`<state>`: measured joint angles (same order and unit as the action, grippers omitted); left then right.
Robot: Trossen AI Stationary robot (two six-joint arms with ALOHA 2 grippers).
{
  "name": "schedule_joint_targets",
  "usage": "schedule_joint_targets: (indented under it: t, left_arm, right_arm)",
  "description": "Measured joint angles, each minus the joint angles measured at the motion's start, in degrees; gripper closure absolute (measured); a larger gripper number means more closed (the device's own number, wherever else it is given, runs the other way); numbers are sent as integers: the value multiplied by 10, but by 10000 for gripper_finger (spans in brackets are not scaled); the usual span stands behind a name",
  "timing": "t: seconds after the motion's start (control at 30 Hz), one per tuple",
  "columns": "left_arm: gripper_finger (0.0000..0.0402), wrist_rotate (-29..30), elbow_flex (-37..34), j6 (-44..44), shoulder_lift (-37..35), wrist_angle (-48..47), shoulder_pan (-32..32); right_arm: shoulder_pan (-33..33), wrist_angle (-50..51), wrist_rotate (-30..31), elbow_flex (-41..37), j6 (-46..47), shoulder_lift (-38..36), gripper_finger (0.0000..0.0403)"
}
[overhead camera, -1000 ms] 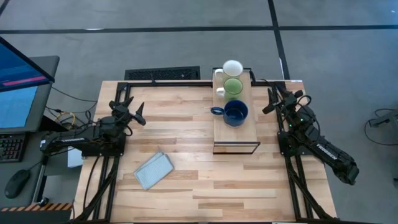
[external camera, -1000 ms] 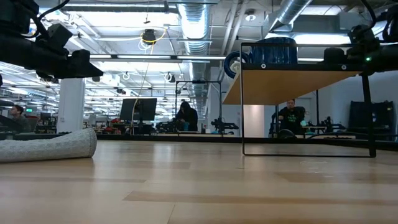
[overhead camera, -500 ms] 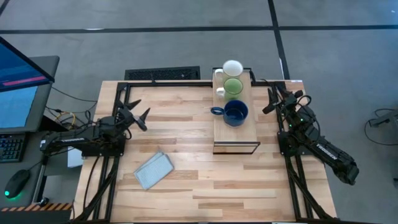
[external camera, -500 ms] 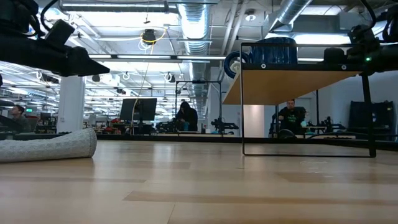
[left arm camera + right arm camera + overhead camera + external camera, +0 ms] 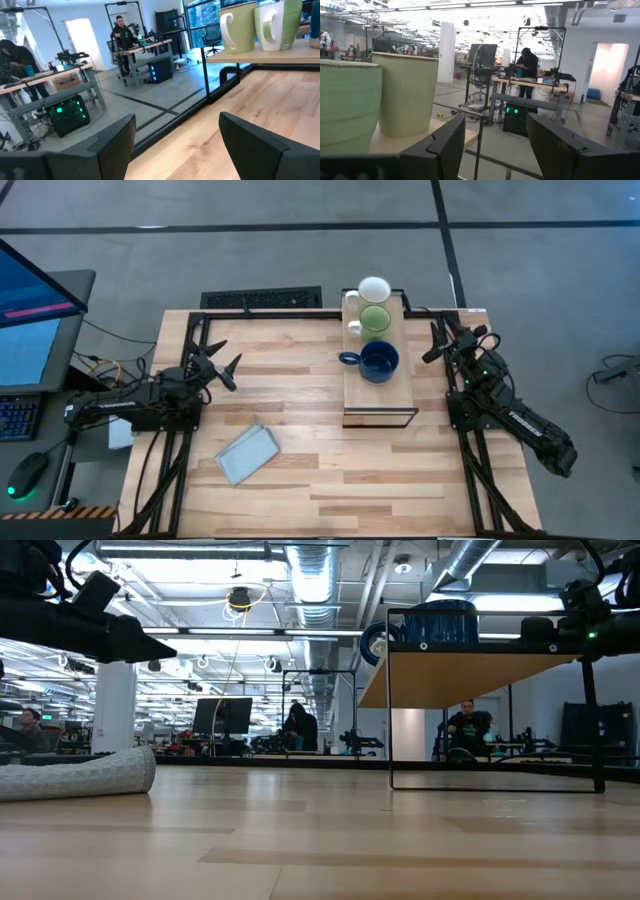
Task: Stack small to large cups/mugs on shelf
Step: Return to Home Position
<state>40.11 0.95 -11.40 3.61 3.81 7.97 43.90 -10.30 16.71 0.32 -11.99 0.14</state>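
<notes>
White ceramic mug, light green mug, dark blue mug size-ordered on light-wood shelf; my L jaws, R jaws spread, empty, job looks done.

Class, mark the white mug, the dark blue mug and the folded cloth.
white mug [image 5: 374,288]: high view, its open mouth.
dark blue mug [image 5: 380,361]: high view, its inside.
folded cloth [image 5: 247,452]: high view, its middle.
</notes>
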Motion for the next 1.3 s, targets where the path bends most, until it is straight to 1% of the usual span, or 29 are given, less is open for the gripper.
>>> schedule_joint_targets:
  t: [0.17,0.37,0.9,1.3]
  left_arm:
    - [124,2,0,4,0,0,0]
    - [124,2,0,46,0,0,0]
    - [124,3,0,31,0,0,0]
    - [124,4,0,40,0,0,0]
  right_arm:
    - [0,0,0,0,0,0,168]
    - [0,0,0,0,0,0,168]
    - [0,0,0,0,0,0,168]
    - [0,0,0,0,0,0,168]
